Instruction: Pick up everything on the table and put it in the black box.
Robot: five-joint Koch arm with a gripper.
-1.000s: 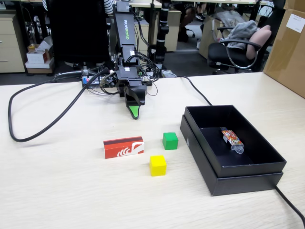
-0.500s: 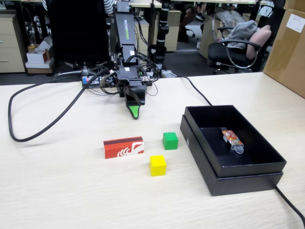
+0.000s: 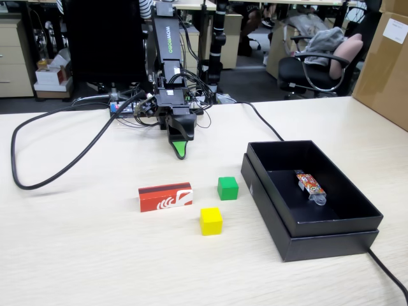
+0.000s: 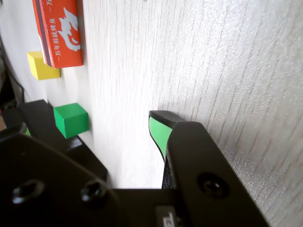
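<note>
In the fixed view a red-orange packet (image 3: 166, 197), a green cube (image 3: 227, 188) and a yellow cube (image 3: 211, 220) lie on the beige table (image 3: 89, 255), just left of the black box (image 3: 319, 239). My gripper (image 3: 180, 150) rests low on the table behind them, well apart from all three. The wrist view lies on its side. It shows the packet (image 4: 59, 30), yellow cube (image 4: 41, 66), green cube (image 4: 71, 119) and box corner (image 4: 40, 116) ahead of the gripper (image 4: 92, 126). The jaws stand apart with bare table between them, holding nothing.
An orange-patterned candy wrapper (image 3: 310, 185) lies inside the black box. A thick black cable (image 3: 57, 167) loops over the left of the table, and another cable (image 3: 389, 274) runs past the box's right corner. A tan carton (image 3: 386, 64) stands at the far right.
</note>
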